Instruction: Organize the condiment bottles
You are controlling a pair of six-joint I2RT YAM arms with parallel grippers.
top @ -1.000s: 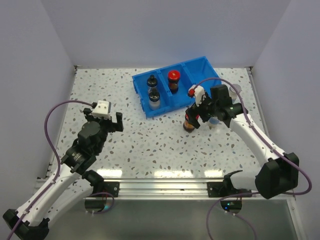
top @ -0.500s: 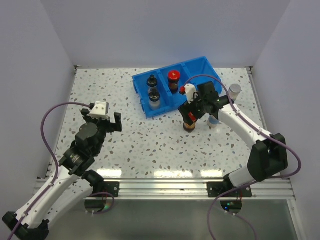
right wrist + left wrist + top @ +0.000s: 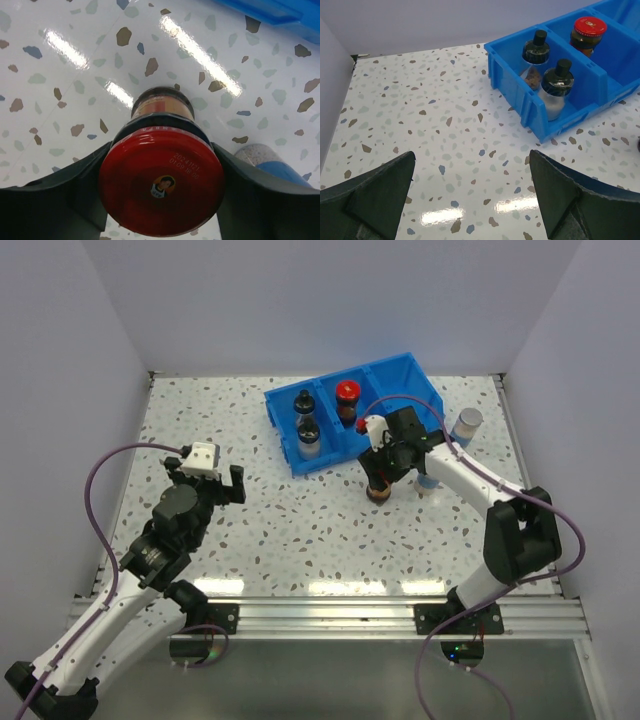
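Just beside the blue bin [image 3: 405, 380], right gripper [image 3: 380, 474] clamped around an upright red-capped jar [image 3: 161, 186], left gripper [image 3: 212, 483] wide open

The left arm [image 3: 150, 552] is held bent at the elbow, and the left tool [image 3: 208, 480] is spread wide with nothing between its fingers. The right arm [image 3: 470, 482] is reached inward; the right tool [image 3: 381, 470] is pointed down, its fingers pressed against both sides of a red-capped jar [image 3: 161, 186].
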